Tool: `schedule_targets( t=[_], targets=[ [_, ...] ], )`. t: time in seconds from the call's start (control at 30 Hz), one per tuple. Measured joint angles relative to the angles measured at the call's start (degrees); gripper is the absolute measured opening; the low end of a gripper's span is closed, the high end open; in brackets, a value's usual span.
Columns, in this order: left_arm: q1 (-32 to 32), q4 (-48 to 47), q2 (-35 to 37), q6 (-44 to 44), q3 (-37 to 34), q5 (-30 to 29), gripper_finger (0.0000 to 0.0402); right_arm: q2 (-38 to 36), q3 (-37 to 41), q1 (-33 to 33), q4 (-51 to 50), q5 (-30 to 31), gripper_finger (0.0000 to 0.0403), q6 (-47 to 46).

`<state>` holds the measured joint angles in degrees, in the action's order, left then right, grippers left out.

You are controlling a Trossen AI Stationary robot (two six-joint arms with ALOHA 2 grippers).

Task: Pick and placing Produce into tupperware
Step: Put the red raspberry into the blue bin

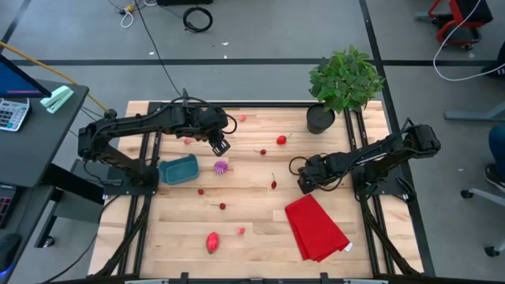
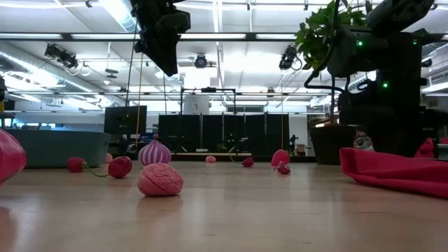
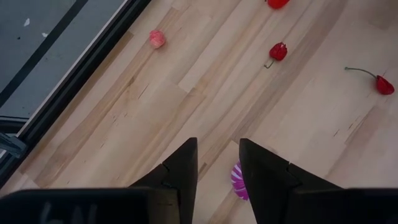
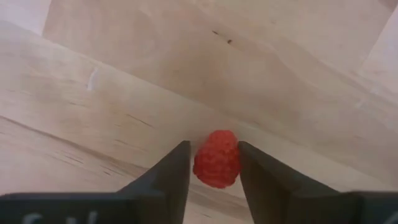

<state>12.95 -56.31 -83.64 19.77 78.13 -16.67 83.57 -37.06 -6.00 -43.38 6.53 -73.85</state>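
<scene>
Seen from the high view, the teal tupperware (image 1: 179,170) lies on the wooden table (image 1: 252,237), serving as the landmark. The left gripper (image 1: 222,146) hangs just beyond it, above the purple-and-white piece (image 1: 221,166) that sits just beside the tupperware. The right gripper (image 1: 304,183) is low at the table well across from the tupperware, near the red cloth (image 1: 316,227); its fingertips cannot be made out here. A large red oval (image 1: 211,241) lies toward the near edge.

At table height, the tupperware (image 2: 52,147) is partly hidden behind small red pieces, and the red oval (image 2: 10,155) is cut off at the frame edge.

From the left wrist, the fingers (image 3: 180,168) stand narrowly apart with nothing between them; the purple-and-white piece (image 3: 239,181) is mostly hidden behind one finger.

From the right wrist, a red raspberry-like piece (image 4: 217,158) sits between the fingers (image 4: 171,171), which touch it on both sides on the table.
</scene>
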Motion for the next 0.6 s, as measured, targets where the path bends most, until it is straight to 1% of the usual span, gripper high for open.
schedule_targets(
  t=[0.13, 0.23, 0.43, 0.53, 0.6],
  targets=[
    [0.0, 0.0, 0.0, 0.0, 0.0, 0.0, 0.0124, 0.0, 0.0, 0.0, 1.2, -0.4, 0.0111, -0.9],
    [0.0, 0.0, 0.0, 0.0, 0.0, 0.0, 0.012, 0.0, 0.1, 0.0, 2.6, -0.5, 0.0102, -0.9],
    [0.0, -0.1, 0.2, 0.0, 0.0, 0.0, 0.0108, 0.3, -1.1, 0.0, 5.0, -0.4, 0.0112, -2.6],
    [0.0, -0.6, 1.7, 0.0, 0.0, 0.0, 0.0098, 0.2, -3.2, 0.0, 8.9, 0.0, 0.0114, -2.5],
    [0.4, -1.1, 3.4, -0.3, 0.0, 0.0, 0.009, 0.2, -3.7, -0.1, 13.6, 1.1, 0.0112, -1.8]
  ],
)
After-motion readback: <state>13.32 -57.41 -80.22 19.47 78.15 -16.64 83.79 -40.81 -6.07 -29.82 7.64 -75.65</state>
